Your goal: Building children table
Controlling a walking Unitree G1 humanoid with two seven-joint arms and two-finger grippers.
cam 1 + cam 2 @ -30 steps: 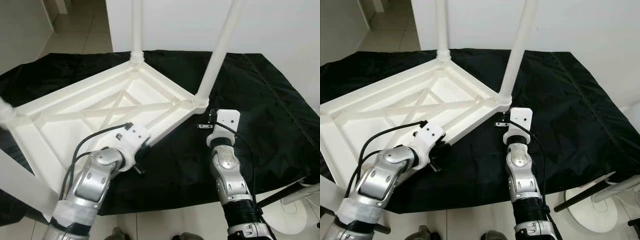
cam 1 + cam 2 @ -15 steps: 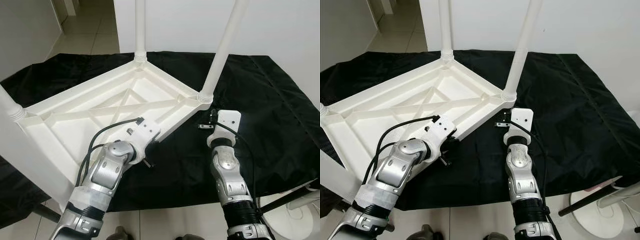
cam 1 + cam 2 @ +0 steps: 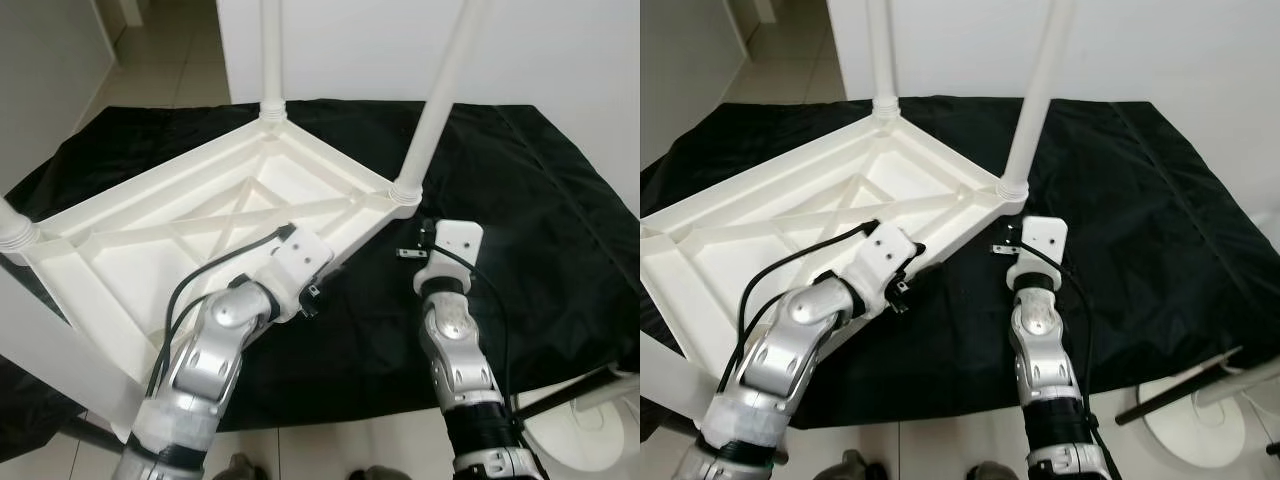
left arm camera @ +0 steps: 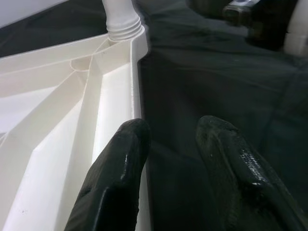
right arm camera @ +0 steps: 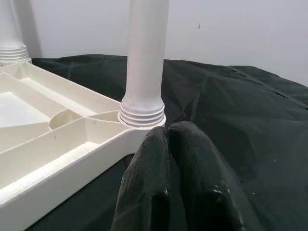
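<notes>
Lying upside down on a black cloth (image 3: pixel 520 230) is a white plastic table (image 3: pixel 190 230), with its ribbed underside facing up. Two white legs are standing up from its far corners: one leg (image 3: pixel 270 55) at the back corner and another leg (image 3: pixel 440 95) at the corner nearest the right arm. More legs are showing at the near left side, but they are cut off by the edge of the picture, so I cannot be sure how they are fixed.

The left gripper (image 4: pixel 171 144) is sitting at the near long edge of the table. Its two black fingers (image 4: pixel 120 168) are spread apart, and one finger is hovering above the white rim while the other is hanging over the cloth. It is holding nothing.

The right gripper (image 5: pixel 168 139) is sitting just in front of the corner with the nearer leg. Its fingers are pressed together with nothing between them, and the tips are just beside the ribbed collar of that leg.

Past the cloth, a pale tiled floor (image 3: pixel 150 70) and a white wall (image 3: pixel 580 50) are showing. A white stand (image 3: pixel 600 400) is sitting at the bottom right.
</notes>
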